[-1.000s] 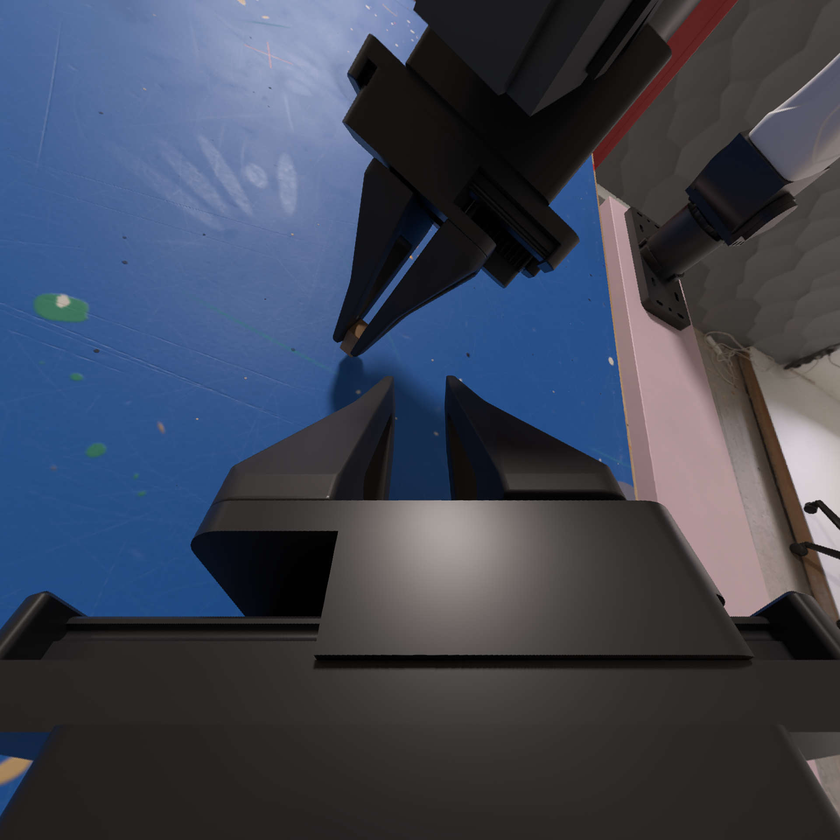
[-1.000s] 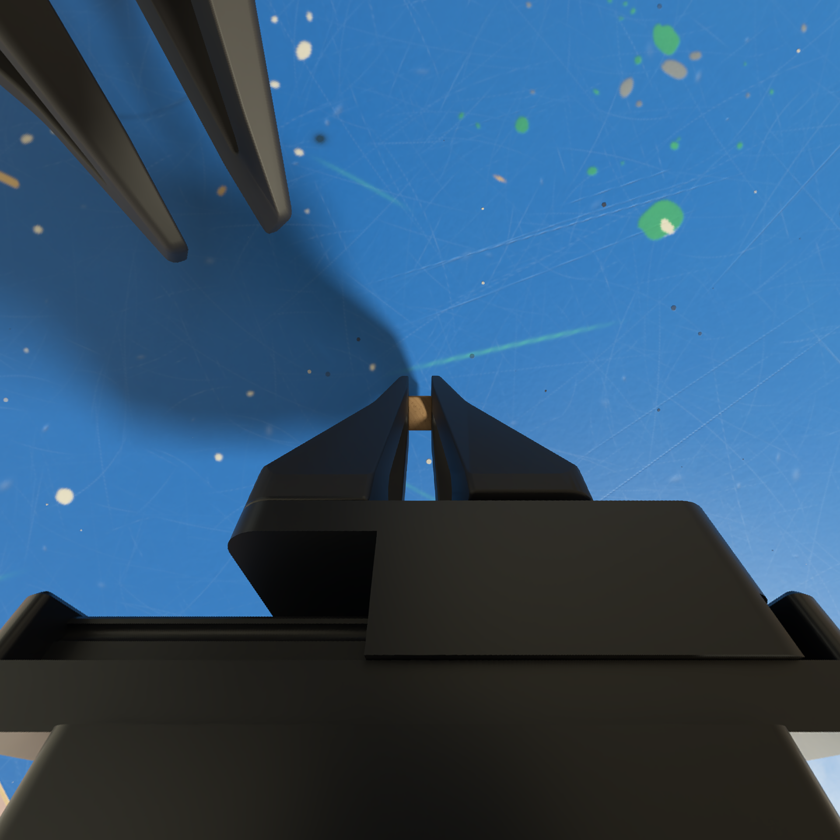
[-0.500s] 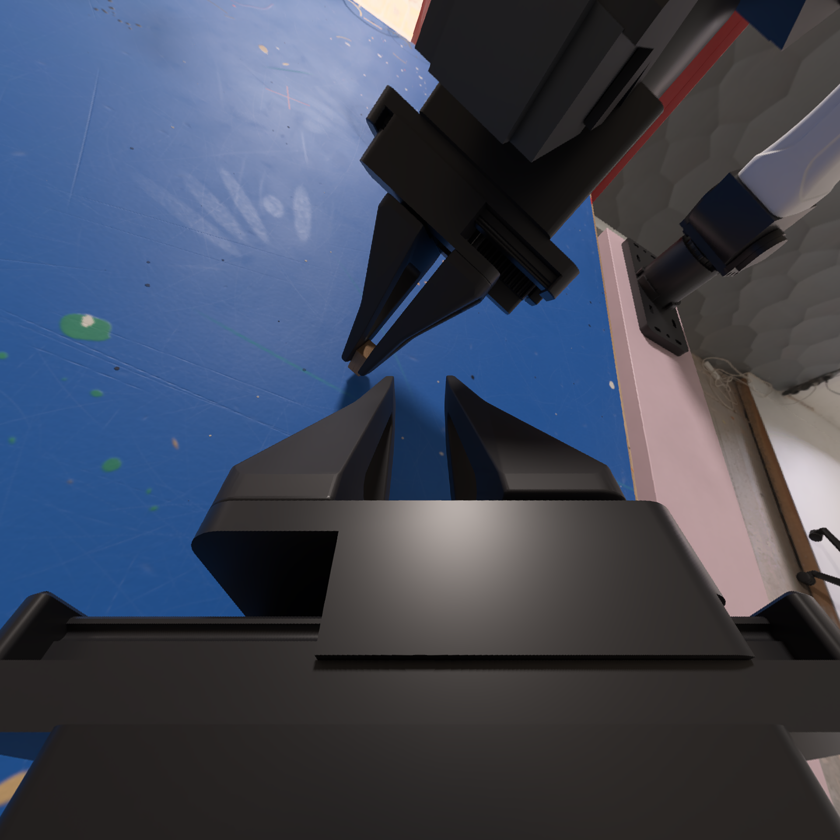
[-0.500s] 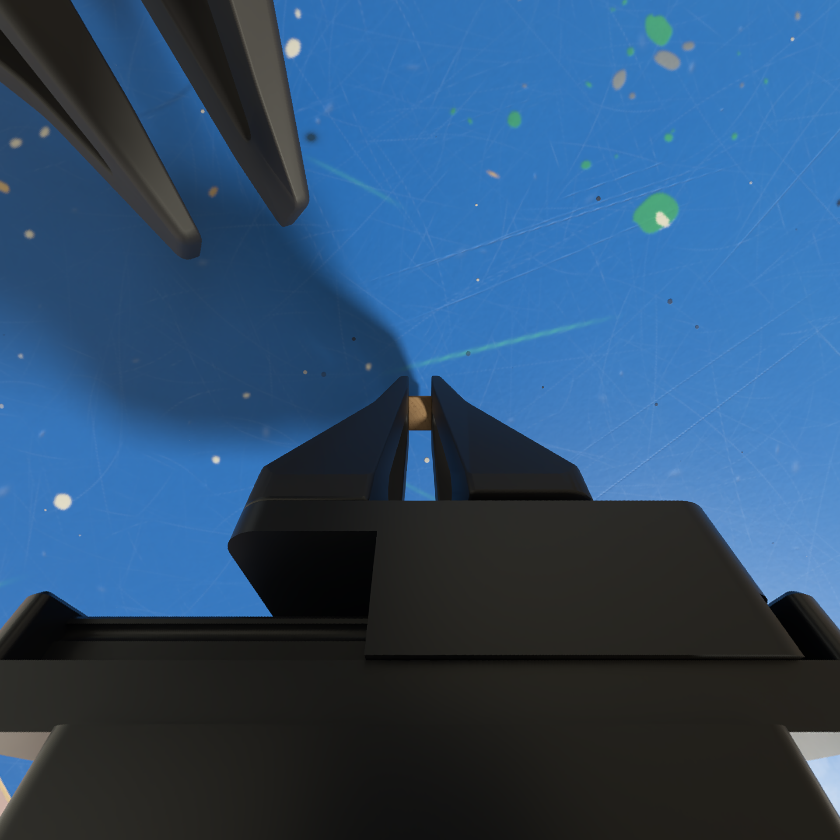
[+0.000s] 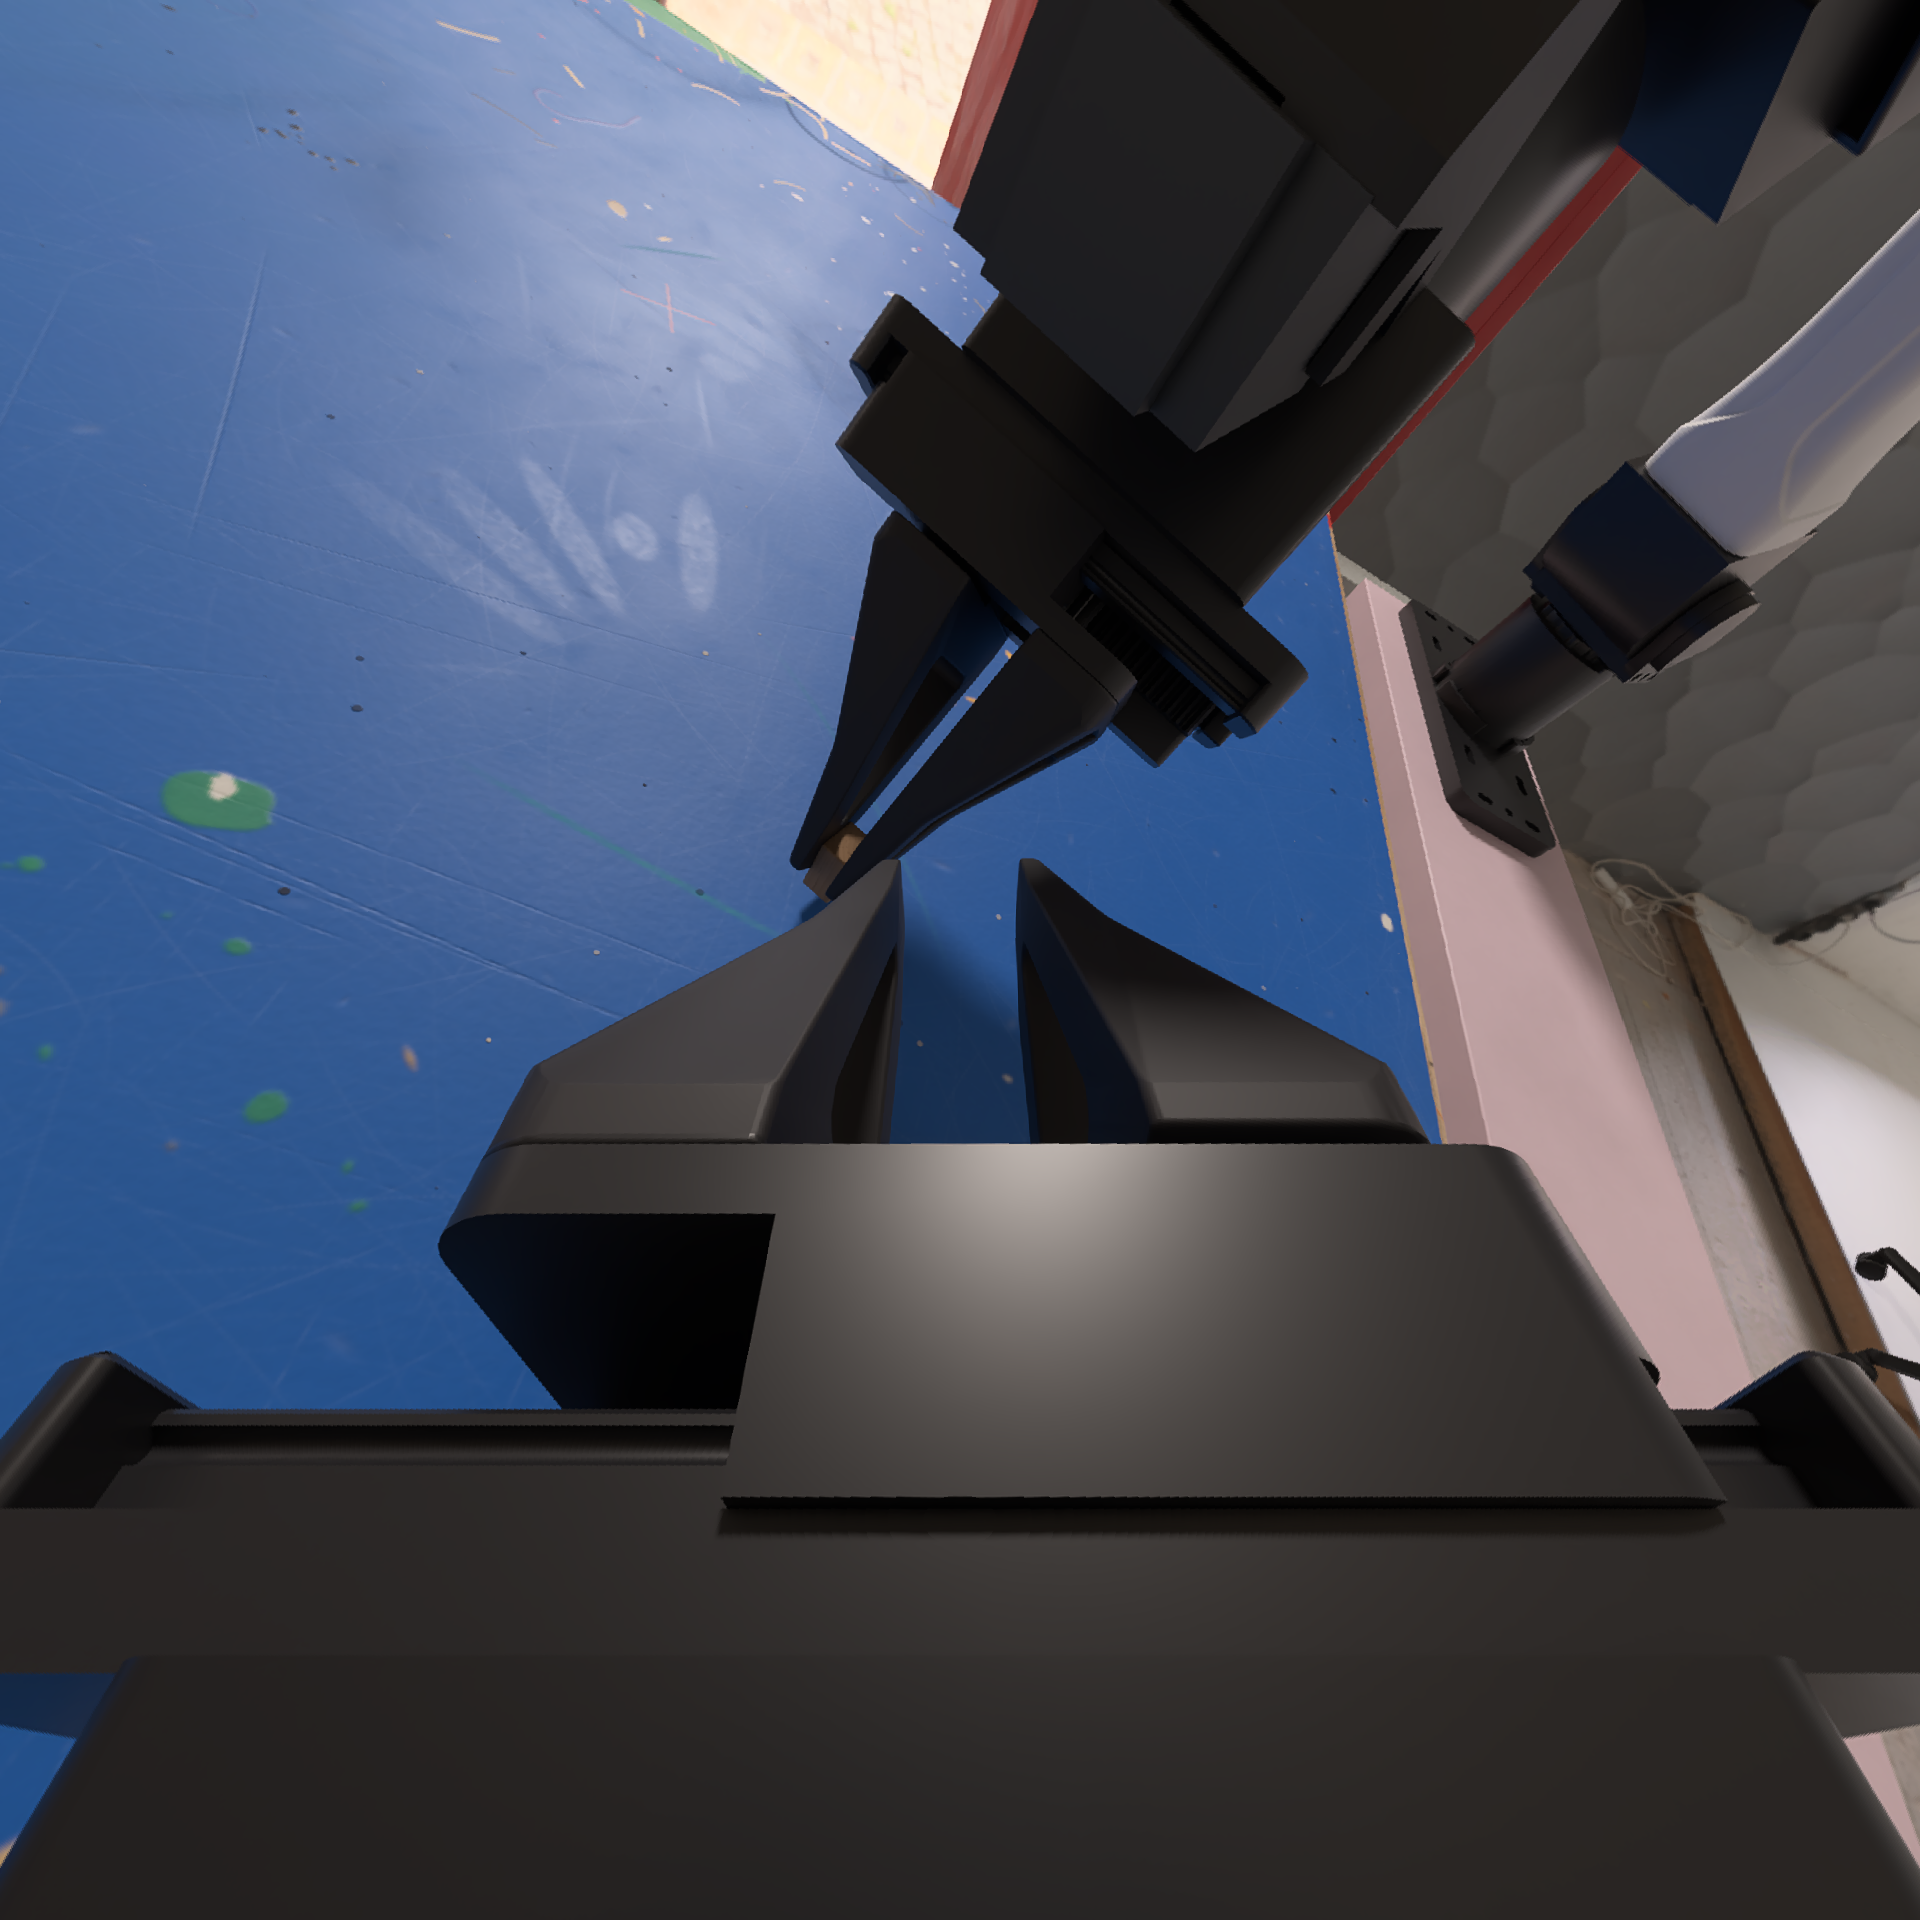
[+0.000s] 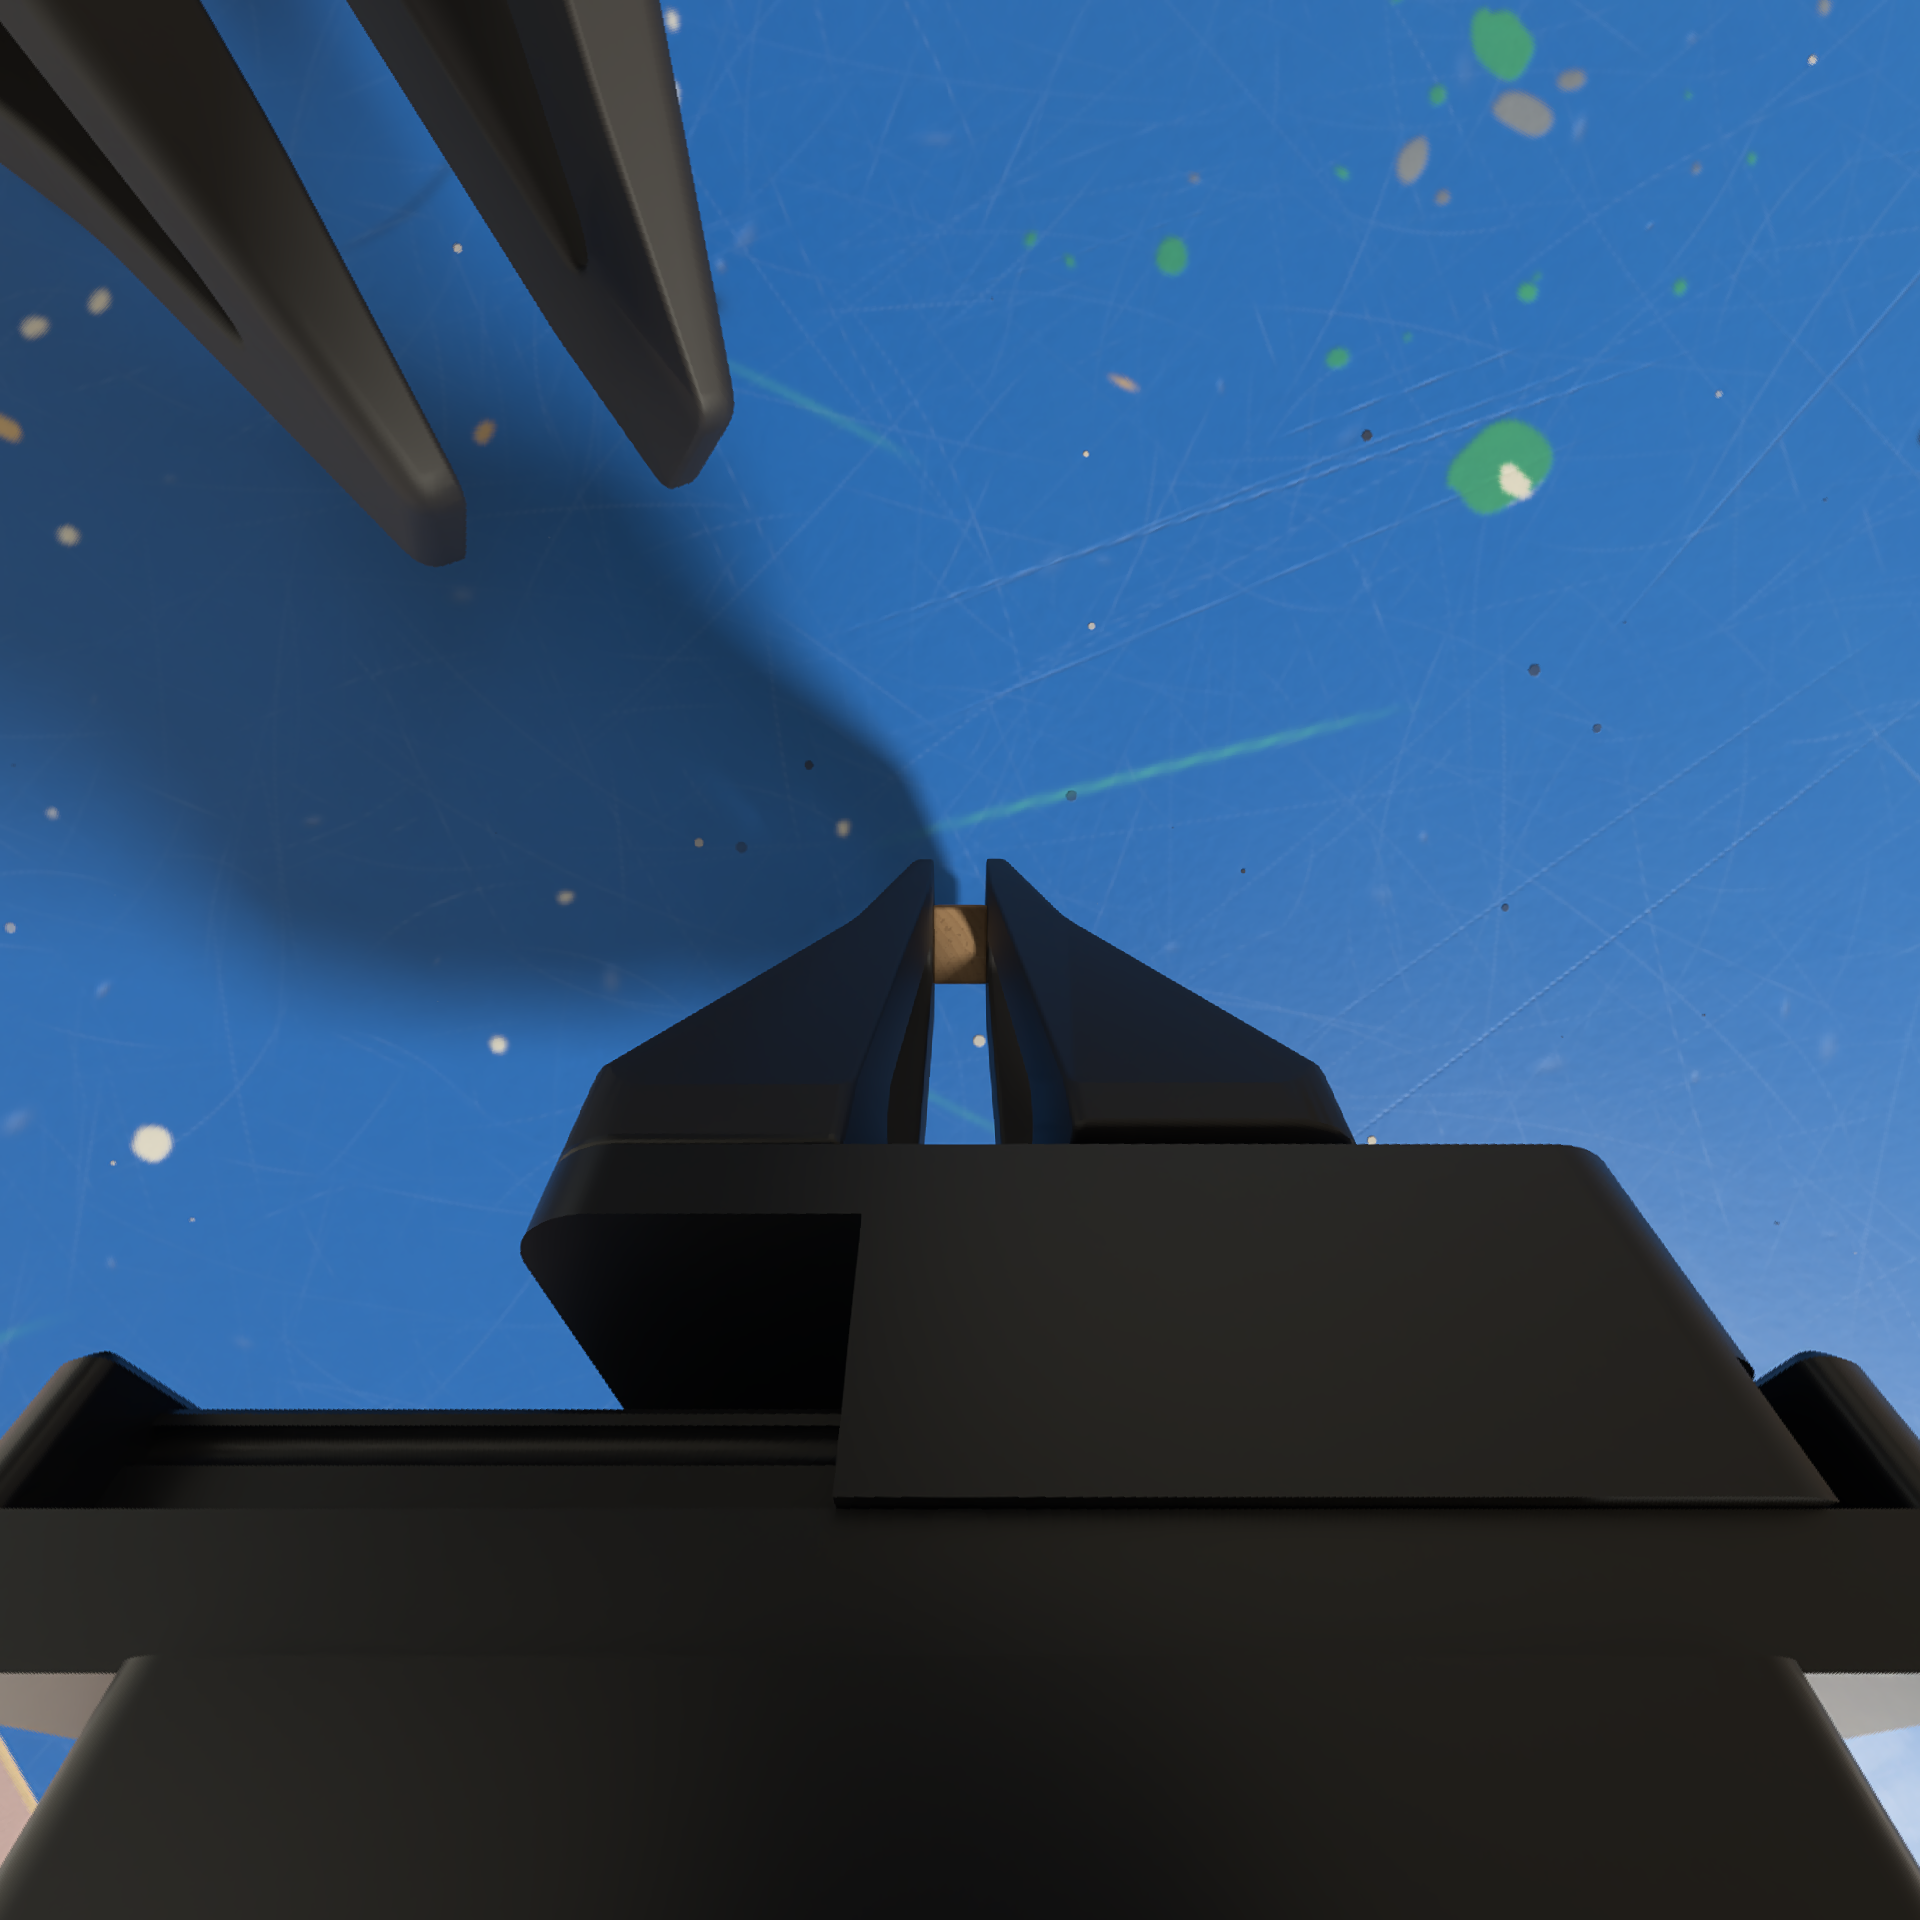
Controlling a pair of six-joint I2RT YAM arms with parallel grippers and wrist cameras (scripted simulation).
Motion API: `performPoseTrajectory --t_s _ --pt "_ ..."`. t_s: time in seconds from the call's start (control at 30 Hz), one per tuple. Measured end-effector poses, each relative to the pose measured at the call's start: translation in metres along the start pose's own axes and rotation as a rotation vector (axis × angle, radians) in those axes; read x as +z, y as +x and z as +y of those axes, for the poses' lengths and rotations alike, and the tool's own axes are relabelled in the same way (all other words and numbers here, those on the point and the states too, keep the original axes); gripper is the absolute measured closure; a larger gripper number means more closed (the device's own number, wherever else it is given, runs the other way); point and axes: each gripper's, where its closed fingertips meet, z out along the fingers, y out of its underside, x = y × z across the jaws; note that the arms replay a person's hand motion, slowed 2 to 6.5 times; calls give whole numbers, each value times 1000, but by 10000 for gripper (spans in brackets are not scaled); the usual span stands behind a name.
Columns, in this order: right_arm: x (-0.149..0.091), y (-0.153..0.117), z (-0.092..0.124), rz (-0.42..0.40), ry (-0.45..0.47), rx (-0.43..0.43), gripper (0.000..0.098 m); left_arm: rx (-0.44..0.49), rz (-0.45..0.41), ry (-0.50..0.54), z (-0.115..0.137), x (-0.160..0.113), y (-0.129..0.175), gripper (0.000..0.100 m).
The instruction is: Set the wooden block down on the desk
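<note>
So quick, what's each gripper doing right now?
Left gripper: open, holding nothing.
Right gripper: closed on the wooden block, above the blue desk.

Matt black plastic right pincer (image 6: 959, 883) clamps a pale, bare wooden block (image 6: 958, 943); the blue counter (image 6: 1351, 727) looks scratched and paint-speckled.

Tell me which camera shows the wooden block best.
The right wrist view: the wooden block sits centred and facing the camera, clamped between the right gripper fingertips. The left wrist view shows only a small corner of it at that gripper's tips, far off and partly hidden.
</note>
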Motion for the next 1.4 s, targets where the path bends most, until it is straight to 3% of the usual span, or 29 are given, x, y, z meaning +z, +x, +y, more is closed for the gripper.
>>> performPoseTrajectory --t_s 0.93,1.4 --pt "-2 3 2 21 -3 33 851 13 9 41 -7 4 -1 819" --pt "-5 7 -1 52 12 48 780 15 10 62 -10 4 -1 819"
